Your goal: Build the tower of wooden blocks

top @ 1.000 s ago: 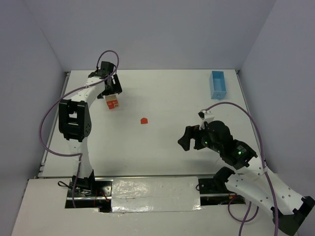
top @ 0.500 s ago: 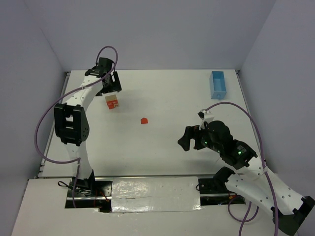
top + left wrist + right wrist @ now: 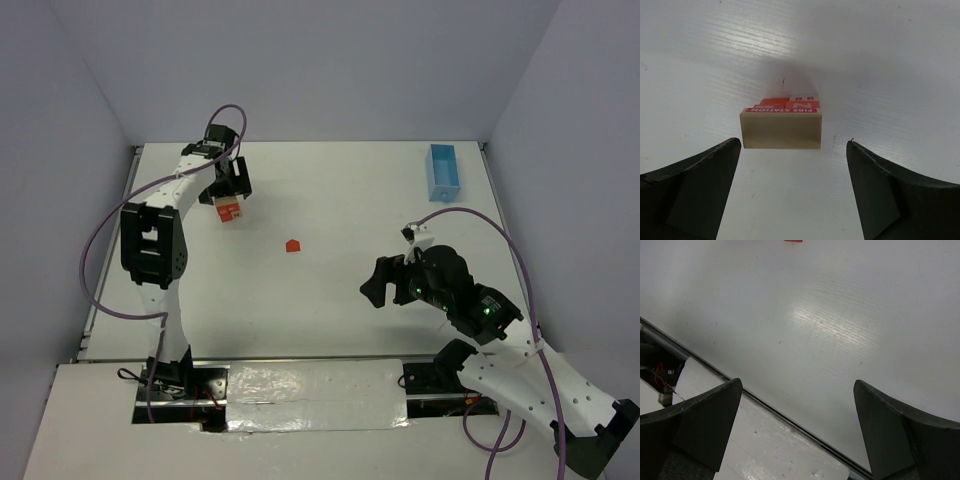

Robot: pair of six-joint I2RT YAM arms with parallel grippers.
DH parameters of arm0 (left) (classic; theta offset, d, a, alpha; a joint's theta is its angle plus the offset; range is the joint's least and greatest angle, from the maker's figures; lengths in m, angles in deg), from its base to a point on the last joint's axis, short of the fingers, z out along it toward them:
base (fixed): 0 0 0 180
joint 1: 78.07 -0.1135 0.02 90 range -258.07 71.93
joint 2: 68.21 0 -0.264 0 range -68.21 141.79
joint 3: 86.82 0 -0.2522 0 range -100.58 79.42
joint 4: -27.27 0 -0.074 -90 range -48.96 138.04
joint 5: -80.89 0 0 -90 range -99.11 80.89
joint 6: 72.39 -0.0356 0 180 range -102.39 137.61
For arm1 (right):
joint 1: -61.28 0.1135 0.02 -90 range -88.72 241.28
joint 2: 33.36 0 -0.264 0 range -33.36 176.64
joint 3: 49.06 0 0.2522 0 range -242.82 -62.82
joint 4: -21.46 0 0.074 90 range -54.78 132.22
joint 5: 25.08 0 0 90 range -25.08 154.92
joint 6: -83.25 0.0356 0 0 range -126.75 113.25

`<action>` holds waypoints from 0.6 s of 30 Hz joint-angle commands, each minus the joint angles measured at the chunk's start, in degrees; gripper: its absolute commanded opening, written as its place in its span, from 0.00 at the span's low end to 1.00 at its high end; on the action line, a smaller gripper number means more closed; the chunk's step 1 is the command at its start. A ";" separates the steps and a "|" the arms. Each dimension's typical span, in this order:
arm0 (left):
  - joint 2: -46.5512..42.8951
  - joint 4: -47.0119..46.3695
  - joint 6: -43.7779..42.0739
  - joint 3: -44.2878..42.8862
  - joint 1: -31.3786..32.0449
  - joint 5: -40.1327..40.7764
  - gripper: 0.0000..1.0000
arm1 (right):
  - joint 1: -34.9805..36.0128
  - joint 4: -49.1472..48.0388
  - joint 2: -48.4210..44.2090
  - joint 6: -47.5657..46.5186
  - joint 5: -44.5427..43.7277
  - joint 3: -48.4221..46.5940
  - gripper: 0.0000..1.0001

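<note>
A small stack of wooden blocks [image 3: 229, 210], red-orange and pale tan, stands at the far left of the table. In the left wrist view it shows as a tan bar [image 3: 780, 131] with a red "FIRE STATION" strip and red pieces behind it. My left gripper [image 3: 232, 182] is open just beyond the stack; in the left wrist view [image 3: 792, 190] its fingers stand wide apart with nothing between them. A lone red roof-shaped block [image 3: 293, 245] lies mid-table; its edge shows in the right wrist view [image 3: 793, 241]. My right gripper [image 3: 378, 285] is open and empty above the table [image 3: 800, 435].
A light-blue rectangular tray [image 3: 442, 171] sits at the far right. The white foil-taped strip [image 3: 310, 385] runs along the near edge between the arm bases. Grey walls close in the table on three sides.
My left gripper has shifted slightly near the block stack. The stack, the red block and the right arm have not moved.
</note>
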 commanded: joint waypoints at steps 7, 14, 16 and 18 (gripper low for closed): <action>3.00 0.94 -0.59 -1.37 0.34 0.91 1.00 | 0.06 -2.83 -0.28 -0.65 0.24 0.79 1.00; 4.15 0.68 -0.42 -1.72 0.34 0.74 1.00 | 0.15 -2.84 -0.28 -0.65 0.33 0.79 1.00; 4.50 0.41 -0.16 -1.72 0.34 1.00 1.00 | 0.06 -2.84 -0.28 -0.74 0.33 0.79 1.00; 4.76 0.41 0.02 -1.80 0.34 1.09 0.99 | 0.06 -2.84 -0.19 -0.74 0.33 0.79 1.00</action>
